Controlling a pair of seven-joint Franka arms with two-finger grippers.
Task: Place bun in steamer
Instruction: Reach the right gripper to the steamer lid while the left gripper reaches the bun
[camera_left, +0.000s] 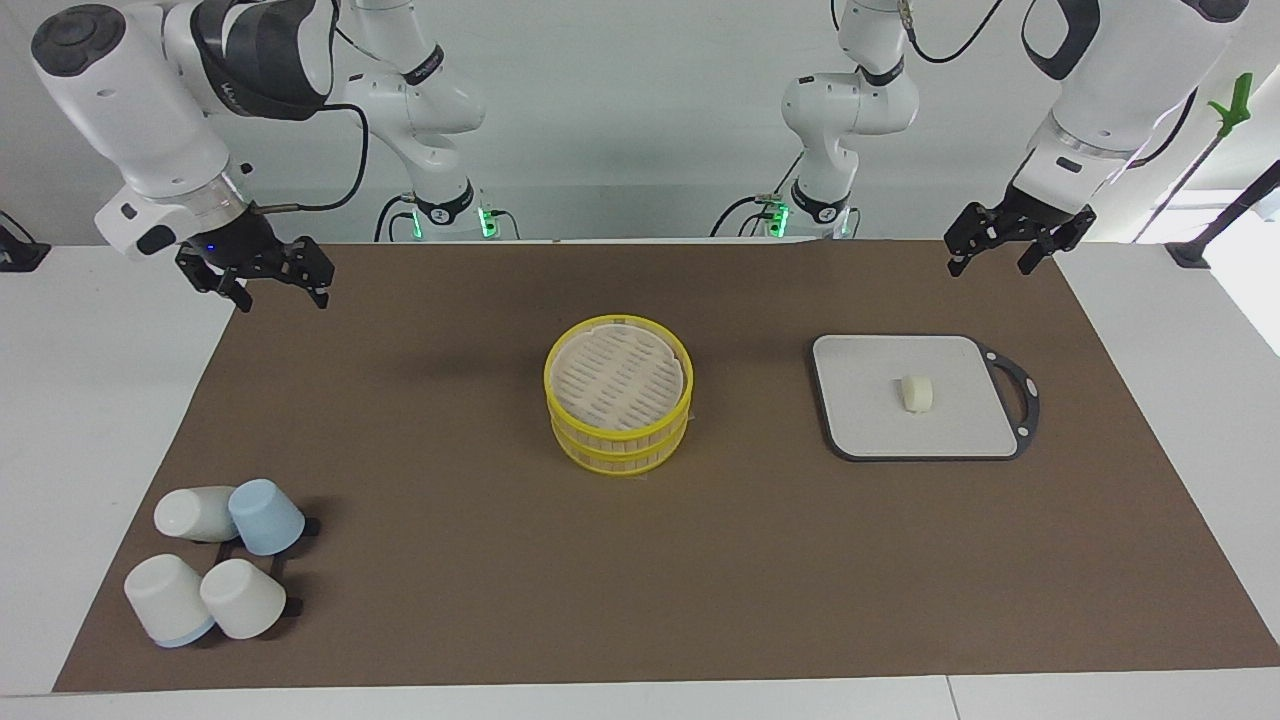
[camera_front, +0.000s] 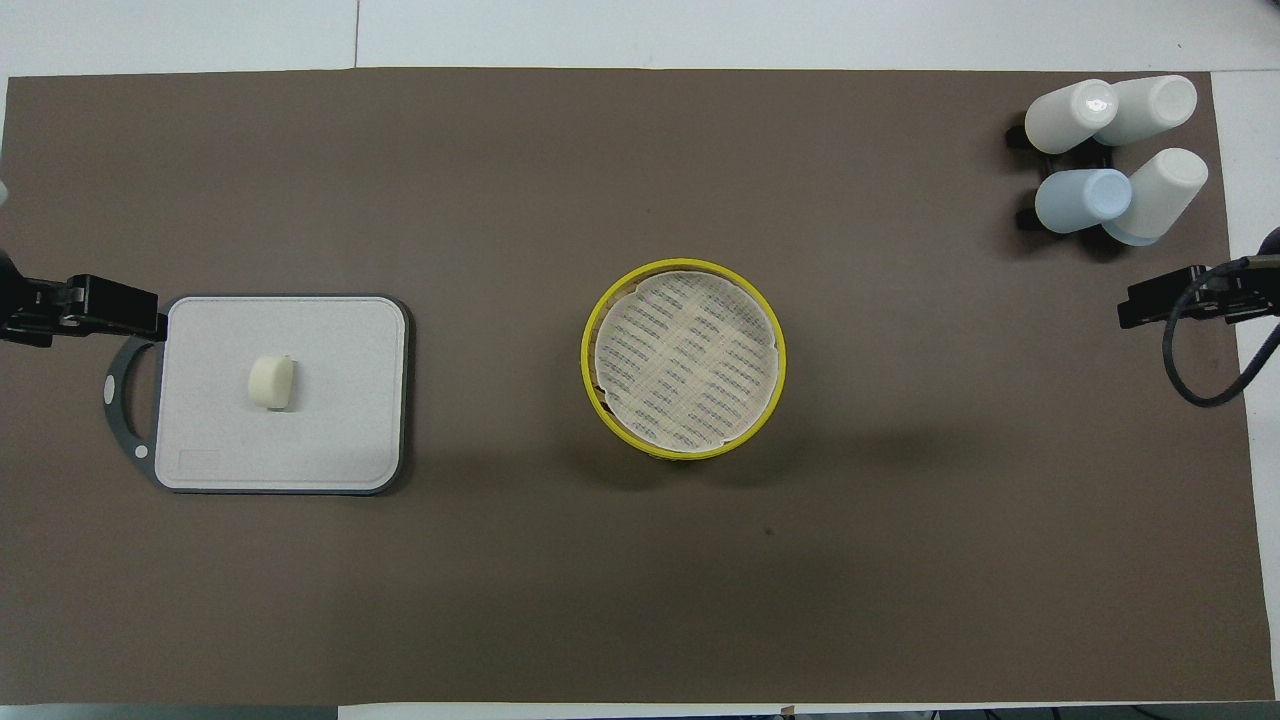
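Bun (camera_left: 917, 392) on grey board (camera_left: 860, 420), steamer (camera_left: 618, 405) mid-table, both arms raised, waiting, jaws apart.

Cream-white bun (camera_left: 917, 393) on pale grey board (camera_left: 870, 410) with dark rim. Yellow-rimmed steamer (camera_left: 619, 407), pale slatted top. Brown mat (camera_left: 700, 560), white table (camera_left: 60, 400). Three white cups (camera_left: 200, 590), one light blue (camera_left: 266, 516). Black grippers.
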